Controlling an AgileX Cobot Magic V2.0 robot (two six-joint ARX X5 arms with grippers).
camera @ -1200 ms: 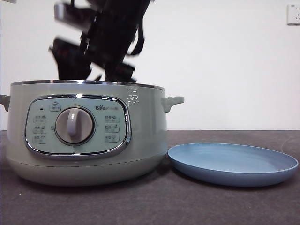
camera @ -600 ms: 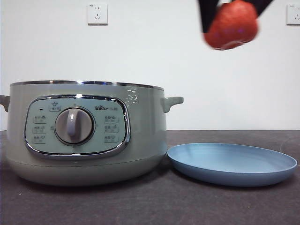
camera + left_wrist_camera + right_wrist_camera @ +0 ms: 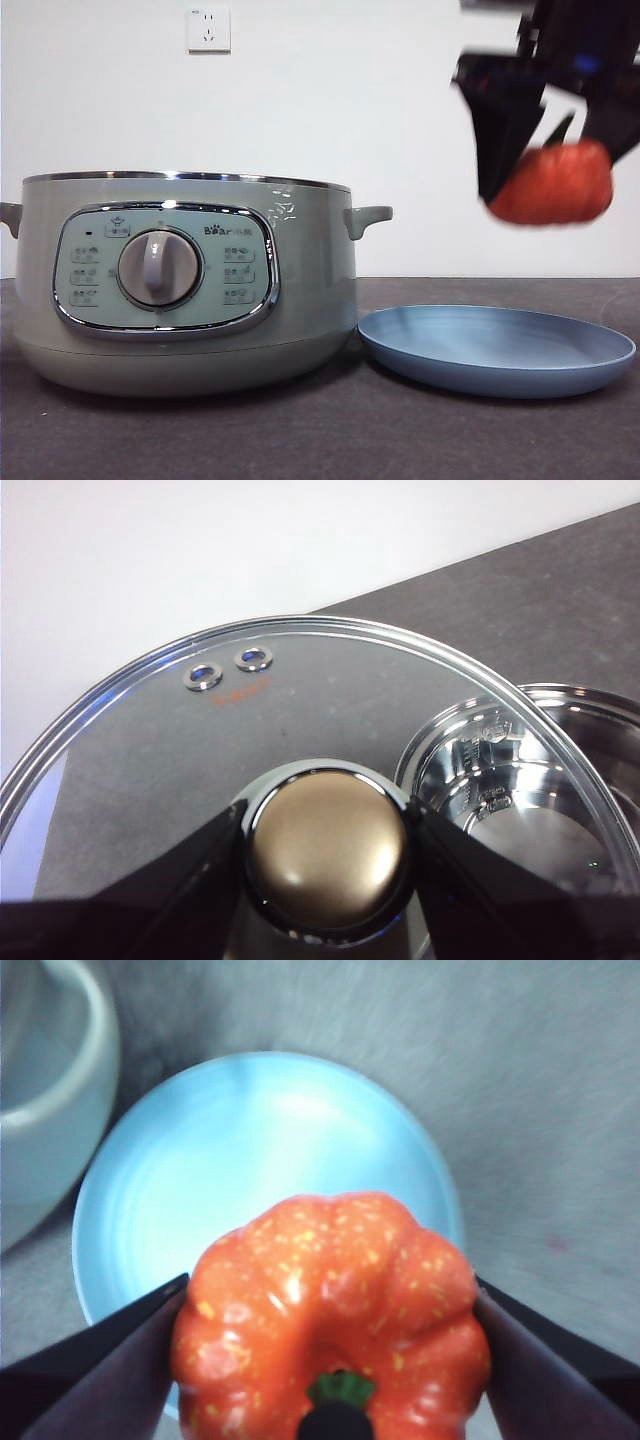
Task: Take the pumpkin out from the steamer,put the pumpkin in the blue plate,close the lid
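Half a second earlier we had seen the small orange-red ribbed toy pumpkin [image 3: 552, 184] at the top edge of the front view; now it had come lower and hung well above the wide, shallow, matte light-blue plate [image 3: 497, 351], clenched between the two black jaws of the right end effector [image 3: 335, 1360]. A second back a dark arm had stood over the large, round, pale sage-green steamer [image 3: 185, 280], so we judged the lift-out done and the placing under way. In the right wrist view the plate lay directly below the end effector, the pumpkin's speckled glossy skin and short green stem [image 3: 341, 1390] turned toward the camera. The left end effector [image 3: 325, 855] gripped the rounded, shiny knob [image 3: 327, 850] of the chrome-rimmed round glass lid [image 3: 250, 720], with the steamer's bright metal bowl below and to one side. The dark bench [image 3: 320, 440] looked matte.
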